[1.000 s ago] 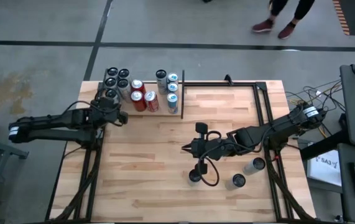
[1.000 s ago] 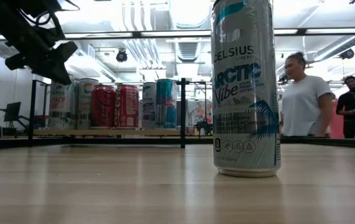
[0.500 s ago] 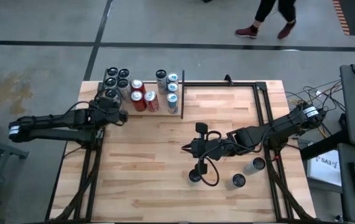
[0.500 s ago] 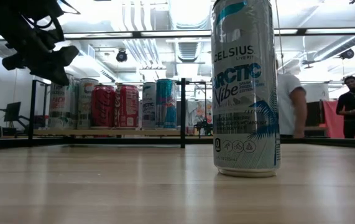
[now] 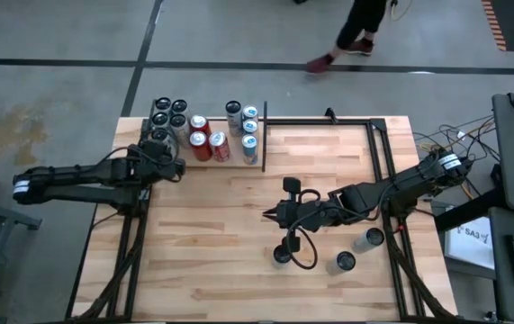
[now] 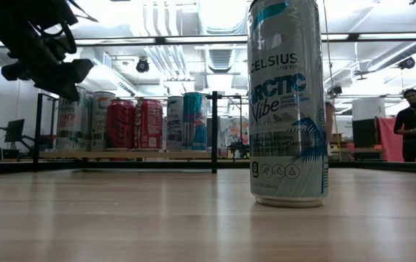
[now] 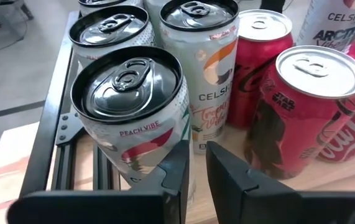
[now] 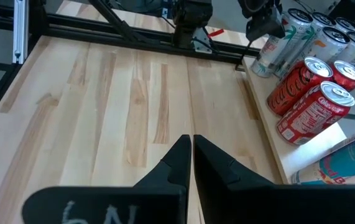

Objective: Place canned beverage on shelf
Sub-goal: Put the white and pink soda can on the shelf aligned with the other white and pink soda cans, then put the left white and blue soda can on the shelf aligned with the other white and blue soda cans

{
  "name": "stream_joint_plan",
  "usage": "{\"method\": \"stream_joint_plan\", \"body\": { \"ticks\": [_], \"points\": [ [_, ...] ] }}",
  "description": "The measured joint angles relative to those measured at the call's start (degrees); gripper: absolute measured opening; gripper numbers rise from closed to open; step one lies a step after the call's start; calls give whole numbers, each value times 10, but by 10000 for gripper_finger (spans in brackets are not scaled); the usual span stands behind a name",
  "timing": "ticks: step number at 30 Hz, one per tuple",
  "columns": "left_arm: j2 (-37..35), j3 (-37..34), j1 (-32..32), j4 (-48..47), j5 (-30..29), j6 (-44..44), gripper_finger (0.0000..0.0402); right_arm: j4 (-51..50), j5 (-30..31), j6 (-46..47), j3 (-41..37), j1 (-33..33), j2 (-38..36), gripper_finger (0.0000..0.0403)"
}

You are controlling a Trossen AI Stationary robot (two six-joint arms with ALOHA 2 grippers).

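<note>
Left arm moved slightly, right arm unmoved, person walked left

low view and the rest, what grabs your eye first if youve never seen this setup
The tall Celsius can standing alone close to the low camera dominates. Behind it, the shelf at the table's far left corner is crowded with cans, red cola cans among silver ones, with the left hand beside them, shut and empty.

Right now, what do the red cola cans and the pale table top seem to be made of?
The red cola cans: apparently aluminium, judging by shiny silver lids with pull tabs and glossy printed sides. The pale table top: wood, probably butcher-block, showing jointed strips with grain and a smooth sheen.
</note>
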Motion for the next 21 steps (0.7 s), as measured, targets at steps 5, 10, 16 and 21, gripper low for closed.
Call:
{"method": "stream_joint_plan", "body": {
  "ticks": [5,10,16,21],
  "points": [
    [7,0,0,0,0,-1,38,1,0,0,0,0,0,9],
    [7,0,0,9,32,-1,38,2,0,0,0,0,0,9],
    [0,15,-14,18,128,12,38,2,0,0,0,0,0,9],
    [-5,56,-68,71,168,72,38,18,-3,-5,0,-7,0,9]
  ]
}}
